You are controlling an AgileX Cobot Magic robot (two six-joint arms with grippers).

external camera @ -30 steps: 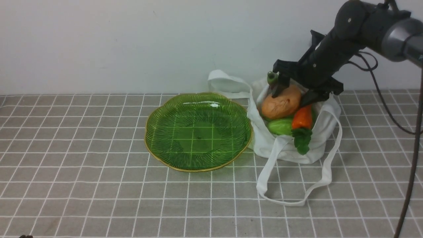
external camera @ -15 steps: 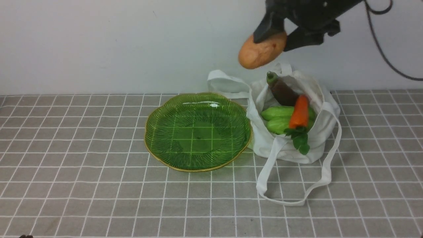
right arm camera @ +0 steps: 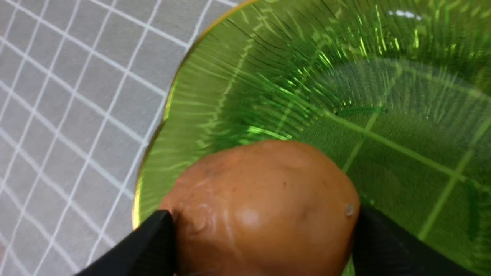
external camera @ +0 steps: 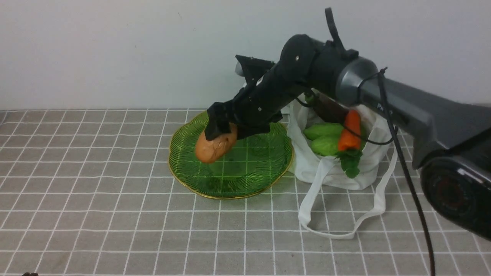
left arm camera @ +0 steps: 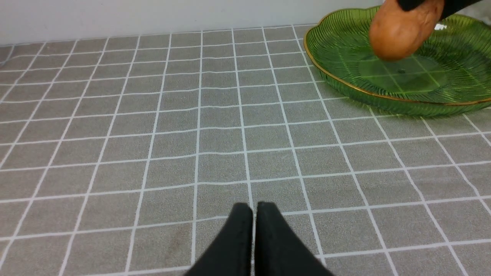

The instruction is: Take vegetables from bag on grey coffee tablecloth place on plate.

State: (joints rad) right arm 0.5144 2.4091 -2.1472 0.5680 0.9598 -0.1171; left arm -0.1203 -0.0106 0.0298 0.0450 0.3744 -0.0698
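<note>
My right gripper (external camera: 224, 132) is shut on the orange-brown potato (external camera: 215, 146), holding it low over the left half of the green glass plate (external camera: 264, 168). In the right wrist view the potato (right arm camera: 261, 207) sits between both black fingers (right arm camera: 153, 241) above the plate (right arm camera: 307, 76). The white bag (external camera: 337, 168) stands right of the plate on the grey tablecloth (external camera: 96, 191), holding an orange carrot (external camera: 350, 130), two pale green gourds (external camera: 324, 138) and a dark eggplant (external camera: 332, 109). My left gripper (left arm camera: 254, 209) hovers shut and empty over the cloth (left arm camera: 153, 134), left of the plate (left arm camera: 383, 92).
The bag's long white strap (external camera: 345, 226) lies looped on the cloth in front of the bag. A pale wall (external camera: 115, 50) runs along the far edge. My right arm (external camera: 422, 111) reaches across above the bag.
My right gripper lifted the potato out of the bag, swung it left and lowered it over the plate. The carrot in the bag stayed leaning.
</note>
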